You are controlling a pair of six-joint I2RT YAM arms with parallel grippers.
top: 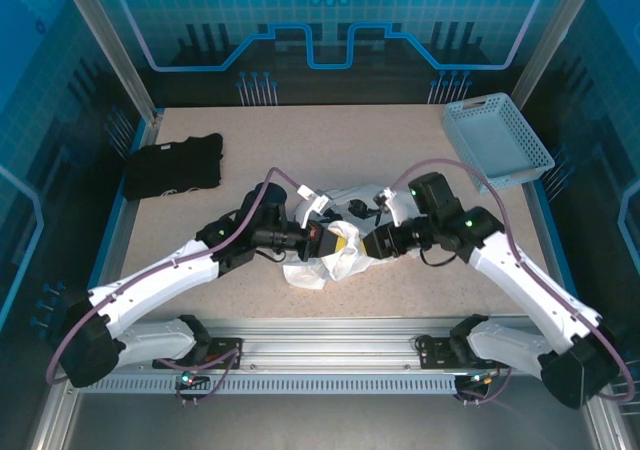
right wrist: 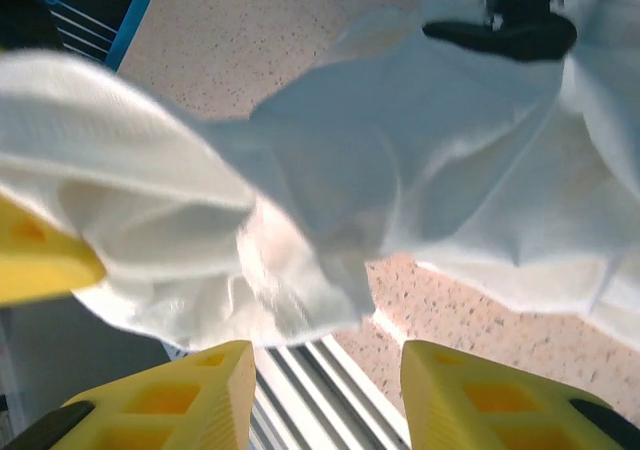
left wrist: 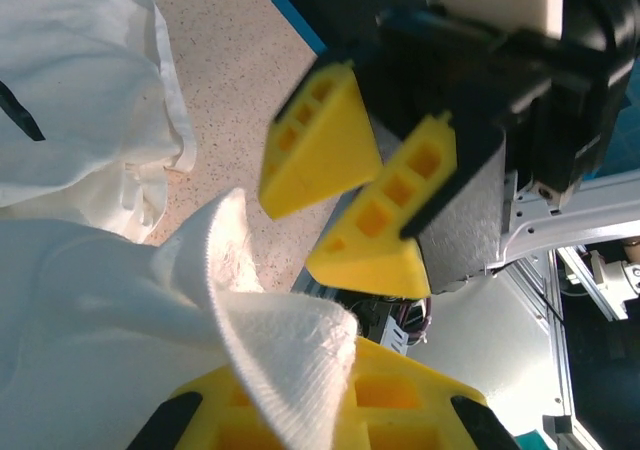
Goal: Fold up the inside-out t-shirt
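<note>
The speckled table (top: 300,135) carries everything. The left arm (top: 170,275) and the right arm (top: 520,270) rise from the table's near edge and lean inward until their wrists almost meet over the table's middle. The inside-out t-shirt (top: 325,265) lies bunched in a white heap at the table's middle, a little toward its near edge, with part of it lifted off the surface between the two wrists. A pale blue basket (top: 497,140) sits at the table's far right corner, and a black folded garment (top: 172,165) lies by the table's left edge, both well apart from the shirt.

The left gripper (top: 335,238) has its yellow fingers (left wrist: 400,390) pressed together on a ribbed fold of the shirt, which curls up out of them. The right gripper (top: 362,242) faces it, just beside it above the table's middle, with its fingers (right wrist: 480,390) spread apart and no cloth between them; the cloth hangs just beyond their tips. A dark label (right wrist: 510,25) shows on the shirt farther toward the table's far side.
</note>
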